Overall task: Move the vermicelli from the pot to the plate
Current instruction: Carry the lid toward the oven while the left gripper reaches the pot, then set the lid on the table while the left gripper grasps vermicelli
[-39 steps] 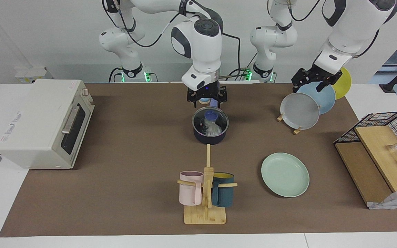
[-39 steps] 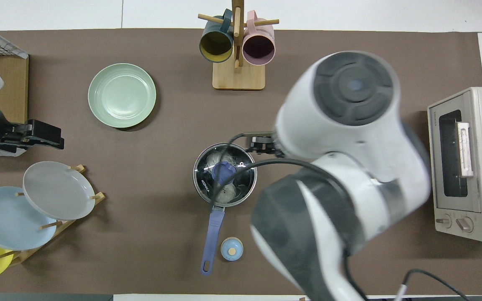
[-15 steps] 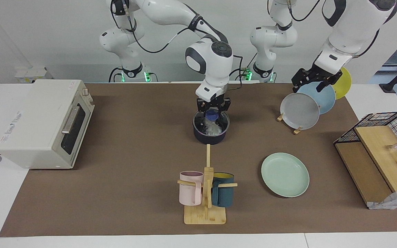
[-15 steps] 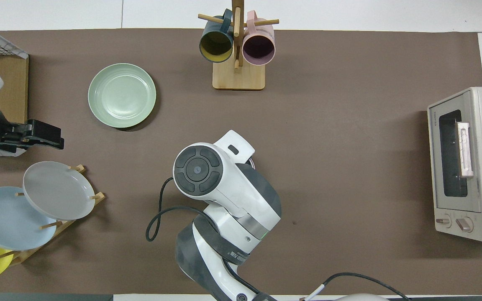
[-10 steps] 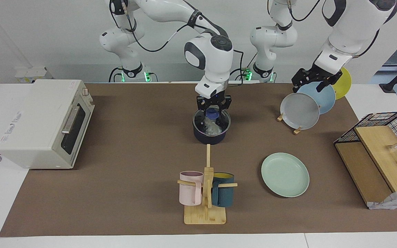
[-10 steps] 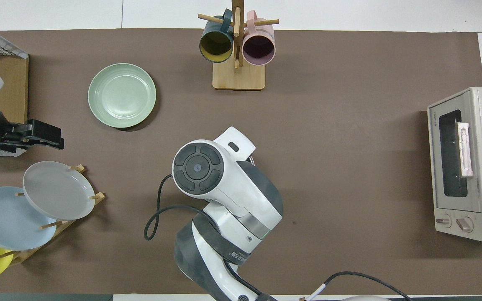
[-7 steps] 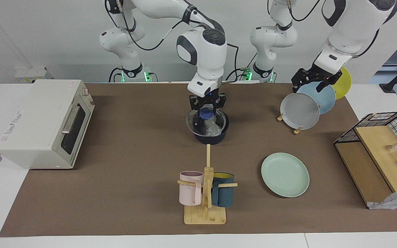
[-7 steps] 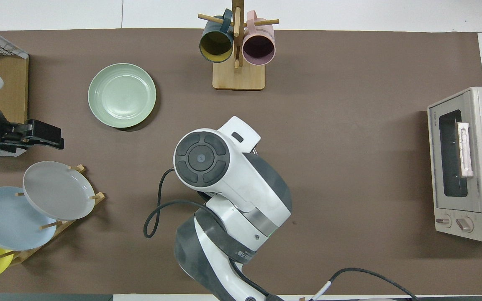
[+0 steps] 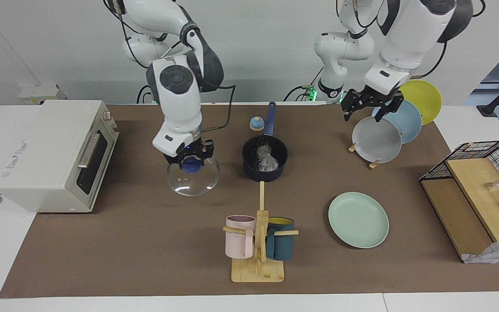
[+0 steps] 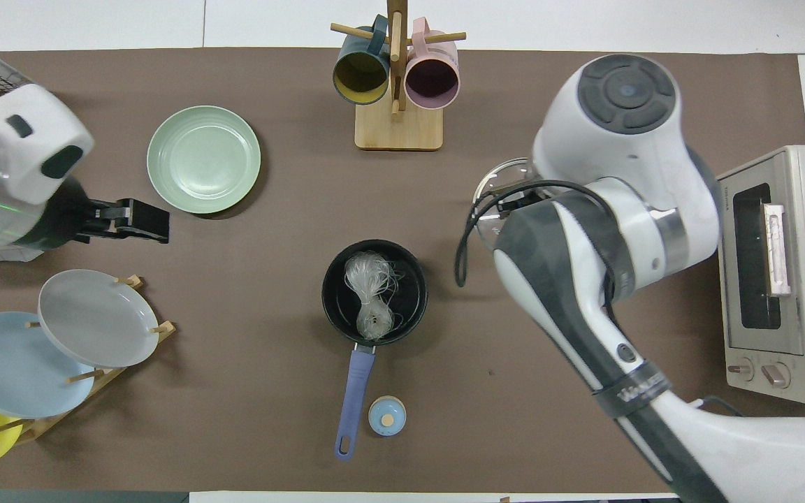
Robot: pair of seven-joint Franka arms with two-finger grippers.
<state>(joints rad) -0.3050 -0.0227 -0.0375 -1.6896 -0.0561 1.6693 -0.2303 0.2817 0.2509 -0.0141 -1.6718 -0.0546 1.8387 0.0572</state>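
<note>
**Now uncovered: the pot stands open while the right arm holds its lid aside**

Clearly the pot [image 9: 264,163] sits mid-table with its lid off, the vermicelli [image 10: 370,297] lying as pale clumps on its black inside and its blue handle pointing toward the robots. The right gripper [image 9: 191,162] is well apart from it, toward the right arm's end of the table, between the pot and the toaster oven [image 9: 54,154]. Its fingers are clamped on the blue knob of the glass lid [image 9: 193,177], which hangs tilted below it, over the brown mat. The right arm bends down steeply from its base, wrist pointing at the table.

Half a second ago that gripper held the lid just over the pot; since then it has carried the lid sideways, leaving the noodles exposed.

The left gripper [image 9: 368,104], jaws spread wide and holding nothing, hovers over the brown mat between the grey plate [image 9: 377,139] in the rack and the mint-green plate; it has shifted a little toward the table's middle. The mint-green plate [image 9: 358,219] lies bare, farther from the robots than the pot, toward the left arm's end.
</note>
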